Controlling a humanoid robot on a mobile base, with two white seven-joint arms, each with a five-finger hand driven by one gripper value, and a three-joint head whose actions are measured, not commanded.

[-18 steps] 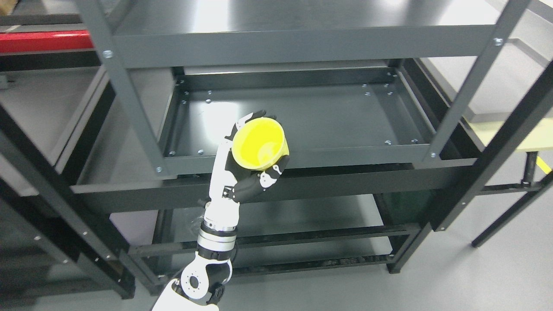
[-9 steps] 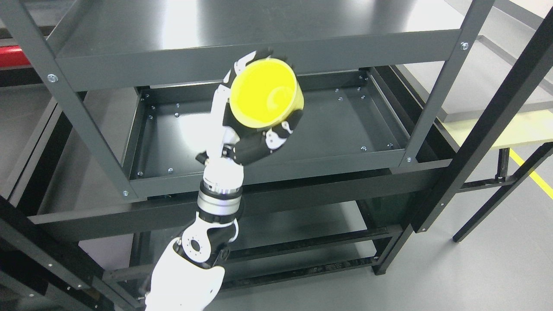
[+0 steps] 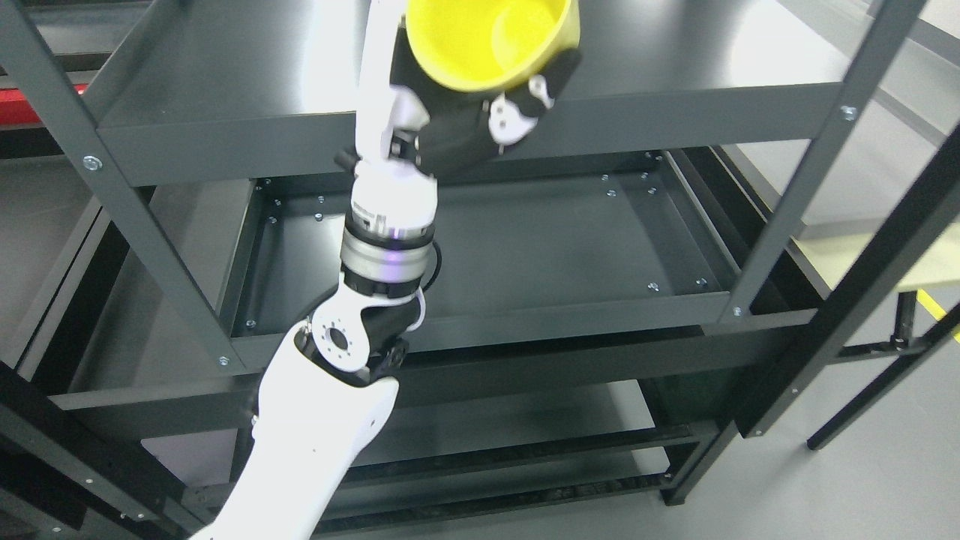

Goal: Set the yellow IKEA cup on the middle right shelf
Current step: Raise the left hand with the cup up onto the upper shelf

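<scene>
A yellow cup [image 3: 487, 41] sits in my left hand [image 3: 480, 97] at the top of the head view, its open mouth facing the camera and its top cut off by the frame edge. The hand's black and white fingers wrap around the cup's lower side. Hand and cup are raised in front of the upper shelf board [image 3: 247, 82] of the dark grey metal rack. The tray-like shelf below [image 3: 570, 232] lies behind my white forearm [image 3: 315, 420]. My right arm does not show.
Grey uprights [image 3: 795, 187] and a black diagonal post [image 3: 877, 277] frame the rack on the right. Lower shelves [image 3: 525, 427] sit beneath. A second rack's frame [image 3: 45, 405] stands at the left. Grey floor [image 3: 862, 487] opens at the lower right.
My left arm has lifted the cup from the level of the tray shelf up to the upper board. The camera view has also shifted.
</scene>
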